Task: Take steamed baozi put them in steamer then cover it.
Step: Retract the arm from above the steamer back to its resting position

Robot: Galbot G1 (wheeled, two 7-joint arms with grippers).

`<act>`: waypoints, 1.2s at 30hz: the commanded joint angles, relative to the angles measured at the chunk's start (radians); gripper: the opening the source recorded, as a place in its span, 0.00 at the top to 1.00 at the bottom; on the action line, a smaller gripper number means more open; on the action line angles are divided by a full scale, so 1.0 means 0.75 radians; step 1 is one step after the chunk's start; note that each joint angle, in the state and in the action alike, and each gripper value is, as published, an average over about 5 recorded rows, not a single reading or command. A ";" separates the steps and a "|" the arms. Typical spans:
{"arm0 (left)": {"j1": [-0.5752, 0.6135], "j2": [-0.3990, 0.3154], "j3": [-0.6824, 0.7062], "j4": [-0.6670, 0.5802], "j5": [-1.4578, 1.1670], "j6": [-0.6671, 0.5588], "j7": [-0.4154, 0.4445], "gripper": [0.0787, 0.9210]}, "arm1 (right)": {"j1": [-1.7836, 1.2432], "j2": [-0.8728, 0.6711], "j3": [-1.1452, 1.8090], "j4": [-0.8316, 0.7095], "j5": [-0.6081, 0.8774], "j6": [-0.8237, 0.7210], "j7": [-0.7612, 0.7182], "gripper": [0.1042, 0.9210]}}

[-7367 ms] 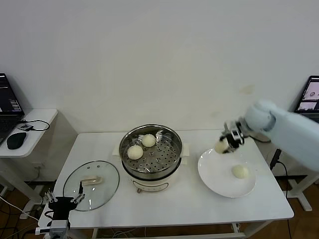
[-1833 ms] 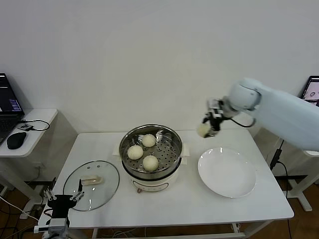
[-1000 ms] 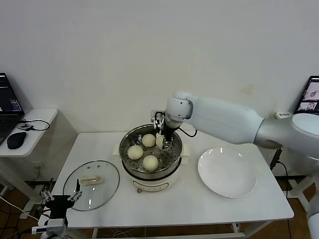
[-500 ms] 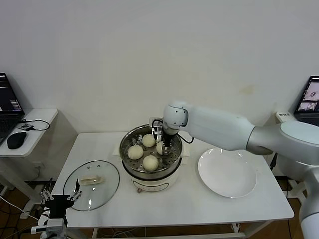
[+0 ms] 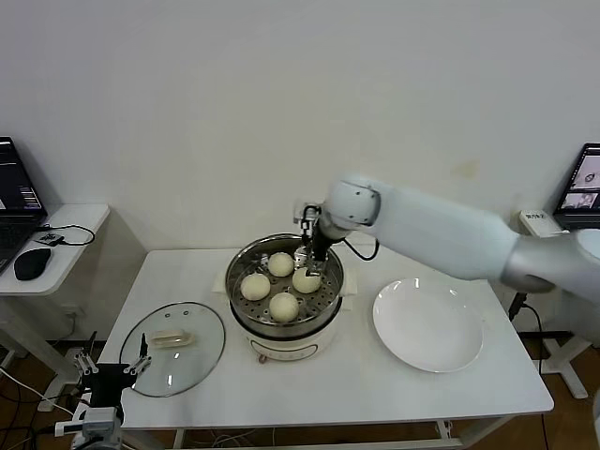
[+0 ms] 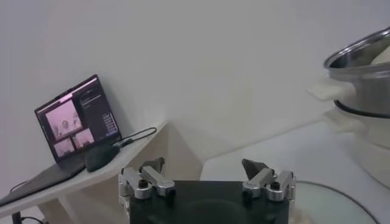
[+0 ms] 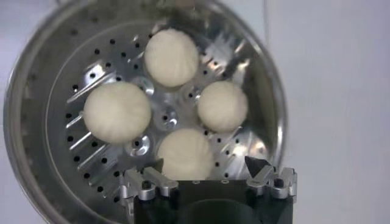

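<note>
A: Nearest the camera, the left gripper (image 5: 111,377) hangs above the surface's (image 5: 356,384) front-left corner, its jaws spread wide and holding nothing. Just beyond lies the cover (image 5: 172,348), flat on the surface, left of the steamer (image 5: 286,292).

B: And the baozi?

A: All four steamed baozi (image 7: 172,57) sit on the perforated tray inside the steamer. The white plate (image 5: 428,324) to its right is bare. The right gripper (image 7: 207,171) hovers above the pot's far side, jaws apart, gripping nothing.

B: So what remains?

A: By the look of it, only the covering. The right arm (image 5: 441,230) reaches across over the pot and would likely need to clear off first. A side desk with laptop (image 5: 17,194) and mouse (image 5: 30,264) stands well away.
</note>
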State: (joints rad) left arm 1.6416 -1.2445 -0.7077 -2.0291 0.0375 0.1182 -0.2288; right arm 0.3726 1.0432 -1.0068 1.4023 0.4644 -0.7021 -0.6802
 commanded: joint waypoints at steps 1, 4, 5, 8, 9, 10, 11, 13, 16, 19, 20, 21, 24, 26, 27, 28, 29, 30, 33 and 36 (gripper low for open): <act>-0.010 -0.002 0.010 0.012 -0.002 -0.012 0.002 0.12 | -0.412 -0.418 0.436 0.429 0.250 0.207 0.649 0.12; -0.013 -0.002 0.028 0.020 -0.003 -0.034 0.010 0.12 | -0.751 -0.506 0.727 0.504 0.220 0.387 0.798 0.12; -0.014 -0.001 0.035 0.022 -0.003 -0.042 0.014 0.12 | -0.877 -0.520 0.828 0.518 0.193 0.452 0.834 0.12; -0.016 -0.004 0.052 0.031 -0.009 -0.064 0.017 0.12 | -1.264 -0.505 1.148 0.538 0.069 0.622 0.885 0.12; -0.017 -0.006 0.057 0.036 -0.011 -0.072 0.017 0.12 | -1.394 -0.475 1.261 0.539 0.014 0.669 0.887 0.12; -0.019 -0.008 0.062 0.040 -0.013 -0.080 0.018 0.12 | -1.509 -0.436 1.372 0.536 -0.043 0.718 0.885 0.12; -0.021 -0.009 0.068 0.046 -0.014 -0.088 0.019 0.12 | -1.633 -0.381 1.503 0.529 -0.116 0.779 0.876 0.12; -0.024 -0.010 0.080 0.057 -0.010 -0.098 0.021 0.12 | -1.840 -0.269 1.709 0.505 -0.256 0.894 0.851 0.12; -0.030 -0.007 0.095 0.079 0.015 -0.106 0.027 0.12 | -2.079 -0.074 1.973 0.472 -0.412 1.061 0.792 0.12; -0.037 0.008 0.102 0.114 0.120 -0.115 0.035 0.12 | -2.239 0.110 2.177 0.480 -0.480 1.169 0.734 0.12; -0.041 0.018 0.100 0.131 0.201 -0.121 0.039 0.12 | -2.285 0.162 2.239 0.494 -0.485 1.186 0.716 0.12; -0.046 0.030 0.094 0.152 0.301 -0.130 0.048 0.12 | -2.325 0.206 2.293 0.512 -0.485 1.196 0.702 0.12; -0.059 0.076 0.061 0.219 0.680 -0.188 0.075 0.12 | -2.425 0.299 2.401 0.563 -0.472 1.199 0.677 0.12; -0.064 0.112 0.027 0.264 0.924 -0.247 0.102 0.12 | -2.483 0.343 2.447 0.588 -0.473 1.197 0.673 0.12; -0.067 0.132 0.009 0.284 1.030 -0.278 0.116 0.12 | -2.513 0.365 2.467 0.600 -0.474 1.196 0.672 0.12; -0.069 0.148 -0.006 0.303 1.112 -0.302 0.131 0.12 | -2.537 0.384 2.481 0.607 -0.475 1.198 0.672 0.12; -0.071 0.166 -0.019 0.323 1.191 -0.329 0.147 0.12 | -2.561 0.406 2.494 0.613 -0.477 1.203 0.671 0.12; -0.074 0.181 -0.026 0.341 1.253 -0.350 0.158 0.12 | -2.583 0.426 2.505 0.616 -0.480 1.211 0.671 0.12; -0.084 0.211 -0.019 0.390 1.394 -0.383 0.167 0.12 | -2.626 0.485 2.530 0.611 -0.488 1.240 0.676 0.12; -0.099 0.217 0.006 0.416 1.455 -0.375 0.166 0.12 | -2.640 0.534 2.564 0.602 -0.486 1.250 0.686 0.12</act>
State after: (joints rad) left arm 1.5805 -1.1450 -0.6889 -1.8241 0.6600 -0.0797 -0.1433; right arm -1.3556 1.2620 0.6960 1.8158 0.1552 0.1325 -0.1697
